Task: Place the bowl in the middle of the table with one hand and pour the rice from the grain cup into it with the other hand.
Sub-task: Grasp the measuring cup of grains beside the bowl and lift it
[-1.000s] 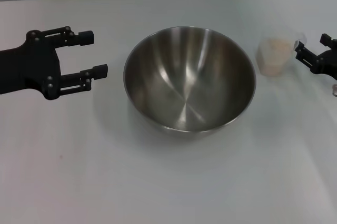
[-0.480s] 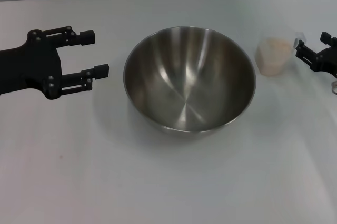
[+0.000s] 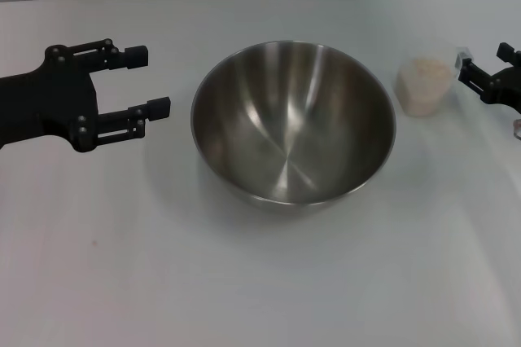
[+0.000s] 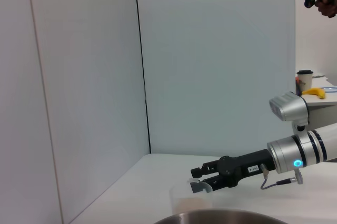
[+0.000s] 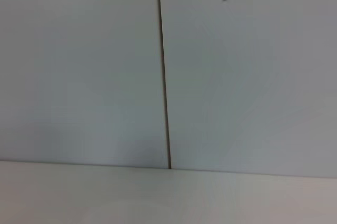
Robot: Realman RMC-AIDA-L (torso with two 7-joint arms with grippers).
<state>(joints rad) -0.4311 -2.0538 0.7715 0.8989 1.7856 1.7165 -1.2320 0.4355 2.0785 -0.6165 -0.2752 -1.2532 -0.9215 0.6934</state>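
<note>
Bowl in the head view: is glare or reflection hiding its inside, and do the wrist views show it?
Head view: the bowl shows bright streaks and dark reflections inside, but its empty bottom reads clearly. Left wrist view: only a sliver of its rim shows at the frame's lower edge. Right wrist view: only wall and table, no bowl.

It looks like a lab or office. Plain white wall panels (image 4: 210,61) surround a white table (image 3: 244,282). A desk (image 4: 322,98) stands behind.

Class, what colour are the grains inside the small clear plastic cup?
Pale beige rice, clearest in the head view.
</note>
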